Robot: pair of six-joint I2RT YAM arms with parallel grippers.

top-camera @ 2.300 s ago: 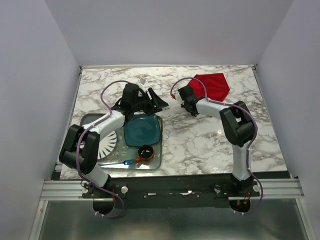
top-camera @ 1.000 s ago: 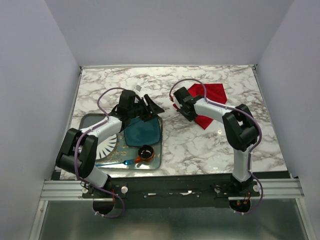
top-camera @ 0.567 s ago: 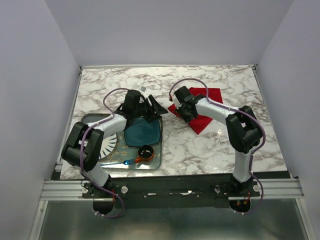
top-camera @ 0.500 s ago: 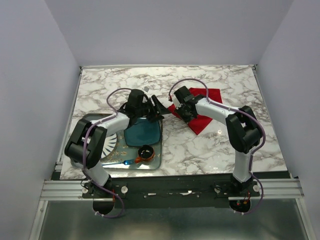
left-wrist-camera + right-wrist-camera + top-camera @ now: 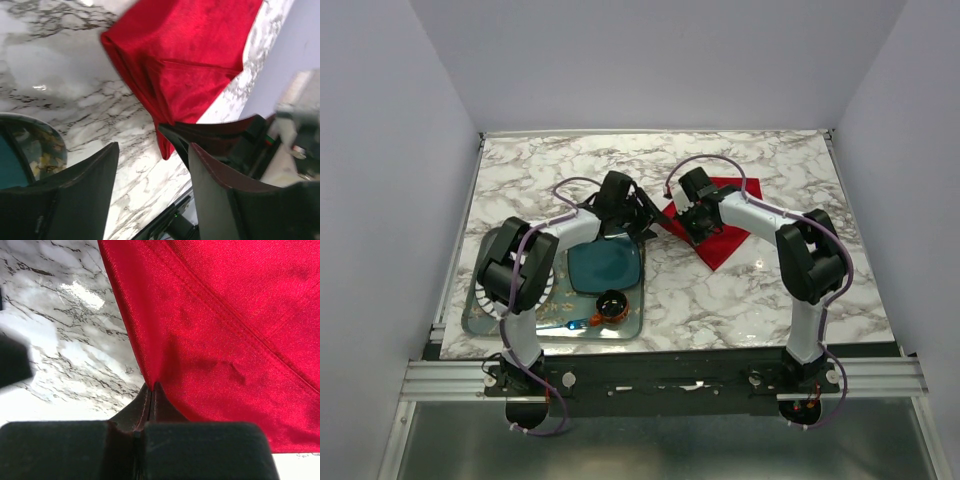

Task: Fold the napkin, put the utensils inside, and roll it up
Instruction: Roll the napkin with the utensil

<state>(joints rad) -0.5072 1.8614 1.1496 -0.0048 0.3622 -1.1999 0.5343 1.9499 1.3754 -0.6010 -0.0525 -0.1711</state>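
We count one tray at left holding two plates (a white plate, a teal plate), one cup and one blue utensil. Right of it our left claw stands spread, gripping nothing. Our right claw is clenched on the left edge of the one red napkin, which lies folded on the marble.

Bright, even light leaves small glare spots on the marble bench and soft shadows, while both wrist views blur their own dark fingers up close.
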